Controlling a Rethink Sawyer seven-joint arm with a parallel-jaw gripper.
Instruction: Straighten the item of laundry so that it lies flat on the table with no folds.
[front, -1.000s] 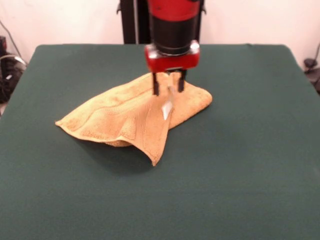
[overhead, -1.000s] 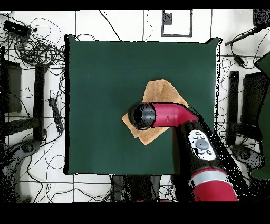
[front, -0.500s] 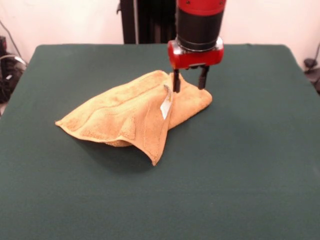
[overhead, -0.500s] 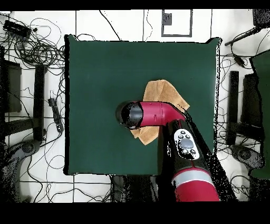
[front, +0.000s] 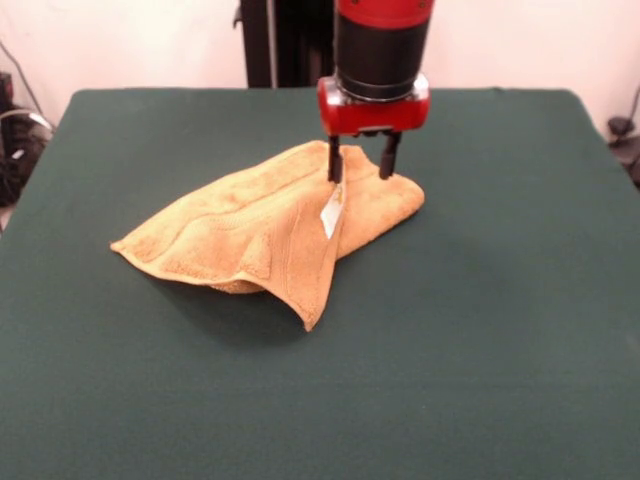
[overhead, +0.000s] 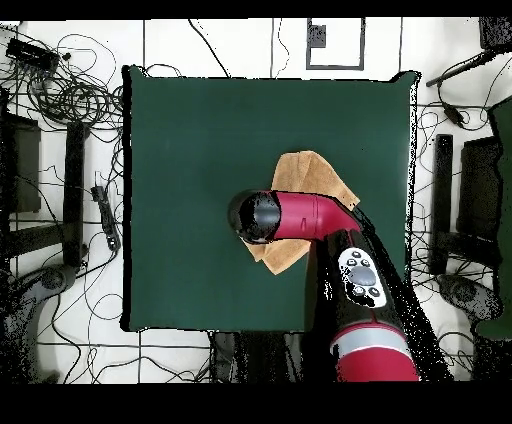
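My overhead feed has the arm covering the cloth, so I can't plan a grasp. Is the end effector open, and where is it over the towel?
Observer: Open; the end effector hangs at the towel's far fold, gripping nothing.
Operator: Is the towel flat?
Observer: No. It is folded over itself, and one corner points toward the camera.
Operator: Any tag showing?
Observer: Yes, a small white tag sits just below the robot's right fingertip.
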